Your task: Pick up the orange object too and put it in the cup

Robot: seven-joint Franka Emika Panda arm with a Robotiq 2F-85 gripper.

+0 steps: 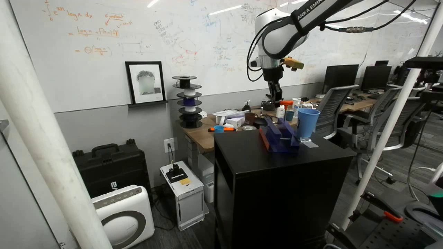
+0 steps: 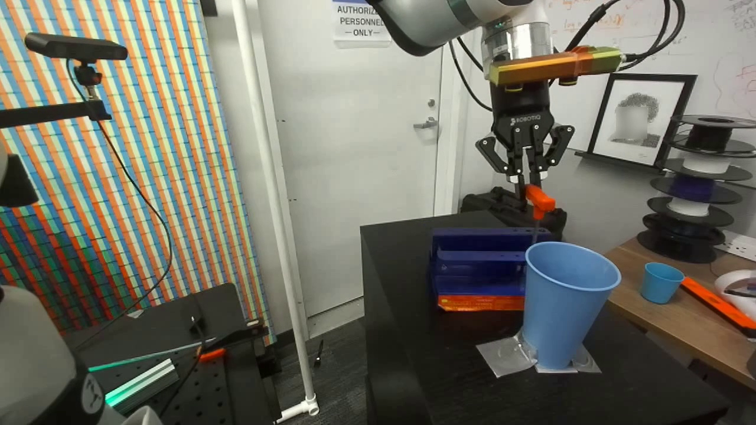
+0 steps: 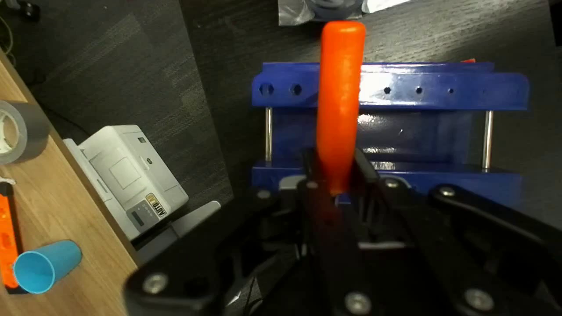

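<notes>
The orange object (image 2: 540, 202) is an orange handle with a thin dark shaft pointing down. It also shows in an exterior view (image 1: 286, 102) and, large, in the wrist view (image 3: 340, 96). My gripper (image 2: 527, 188) is still part open around one end of the handle; in the wrist view the fingertips (image 3: 338, 173) are on both sides of it. It still stands in the dark blue holder (image 2: 472, 265). The light blue cup (image 2: 564, 319) stands upright beside the holder, also in an exterior view (image 1: 307, 124). The handle is above rim height, apart from the cup. The shaft's lower end is hidden.
The holder and cup stand on a black cabinet (image 1: 242, 154); silver tape (image 2: 502, 357) lies around the cup's base. A wooden desk (image 3: 92, 272) beside it carries a small blue cup (image 3: 44, 267), a tape roll (image 3: 33, 131) and stacked spools (image 1: 189, 102). A white pole (image 1: 377, 145) stands nearby.
</notes>
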